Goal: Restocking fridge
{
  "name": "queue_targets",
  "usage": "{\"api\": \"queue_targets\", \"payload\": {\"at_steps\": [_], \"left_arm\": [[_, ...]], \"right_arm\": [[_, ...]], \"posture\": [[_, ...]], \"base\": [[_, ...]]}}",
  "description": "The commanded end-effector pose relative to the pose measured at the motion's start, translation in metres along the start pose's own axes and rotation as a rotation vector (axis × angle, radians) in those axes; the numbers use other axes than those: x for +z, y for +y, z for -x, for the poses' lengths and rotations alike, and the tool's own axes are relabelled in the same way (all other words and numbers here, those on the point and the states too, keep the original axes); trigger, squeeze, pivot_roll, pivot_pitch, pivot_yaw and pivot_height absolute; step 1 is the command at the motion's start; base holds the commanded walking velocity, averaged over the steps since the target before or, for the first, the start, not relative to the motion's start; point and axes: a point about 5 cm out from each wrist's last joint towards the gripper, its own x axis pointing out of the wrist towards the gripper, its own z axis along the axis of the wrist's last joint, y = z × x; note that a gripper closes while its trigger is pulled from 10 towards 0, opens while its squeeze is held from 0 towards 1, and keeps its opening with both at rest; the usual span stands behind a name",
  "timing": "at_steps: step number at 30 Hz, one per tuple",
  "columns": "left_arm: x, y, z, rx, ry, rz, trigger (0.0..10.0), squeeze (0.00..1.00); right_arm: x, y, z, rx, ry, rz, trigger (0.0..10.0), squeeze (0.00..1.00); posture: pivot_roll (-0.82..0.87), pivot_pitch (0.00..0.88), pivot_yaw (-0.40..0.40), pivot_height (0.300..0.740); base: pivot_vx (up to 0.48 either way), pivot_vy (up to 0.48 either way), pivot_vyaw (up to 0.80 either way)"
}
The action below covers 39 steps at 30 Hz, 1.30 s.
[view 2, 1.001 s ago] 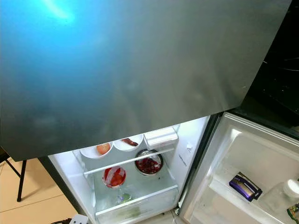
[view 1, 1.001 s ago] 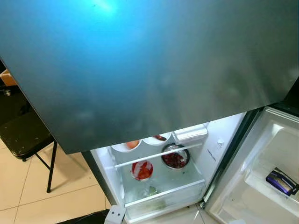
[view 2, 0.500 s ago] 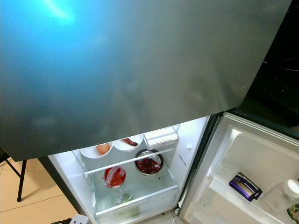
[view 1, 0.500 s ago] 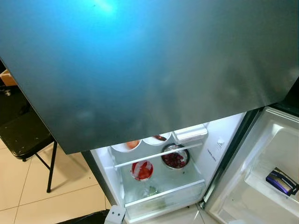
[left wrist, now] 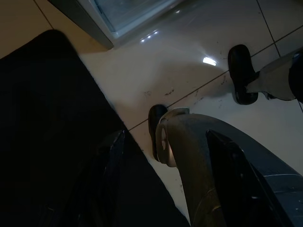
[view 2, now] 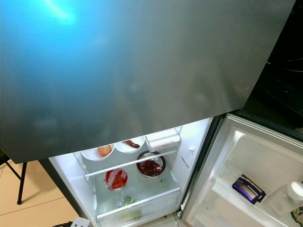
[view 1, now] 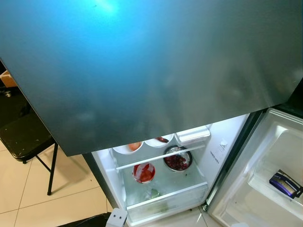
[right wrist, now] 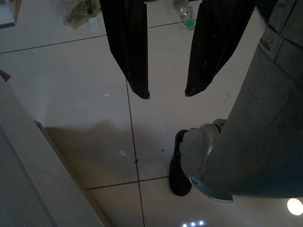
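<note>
Currently: grey steel fridge [view 1: 156, 71], lower door swung open, interior lit. Stock on shelves: two white bowls [view 1: 128, 148], steel bowl of dark red fruit [view 1: 177, 159], red-lidded jar [view 1: 144, 172]; purple packet [view 1: 283, 183] in door rack. Right hand [right wrist: 165, 93] hangs over floor tiles, fingers apart, empty. Left hand [left wrist: 165, 189]: dim, state not discernible. Judgement: nothing in hand; further restocking pending.
</note>
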Motion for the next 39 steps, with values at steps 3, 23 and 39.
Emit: {"api": "queue_targets", "payload": {"at_steps": [3, 23, 39], "left_arm": [[-0.0051, -0.0067, -0.0009, -0.018, 0.020, 0.005, 10.0, 0.00], [-0.0053, -0.0060, -0.0007, -0.018, 0.023, -0.001, 10.0, 0.00], [-0.0060, -0.0062, -0.0006, -0.019, 0.025, 0.002, 10.0, 0.00]], "right_arm": [[-0.0026, 0.0027, -0.0001, 0.013, 0.012, 0.009, 10.0, 0.00], [-0.0030, 0.0035, -0.0001, 0.016, 0.014, 0.016, 10.0, 0.00], [-0.0039, 0.0056, -0.0003, 0.023, 0.017, 0.012, 10.0, 0.00]], "posture": [[0.01, 0.000, -0.027, 0.740], [0.01, 0.000, -0.024, 0.740], [0.01, 0.000, -0.021, 0.740]], "base": [[0.000, 0.000, 0.00], [0.000, 0.000, 0.00], [0.000, 0.000, 0.00]]}}
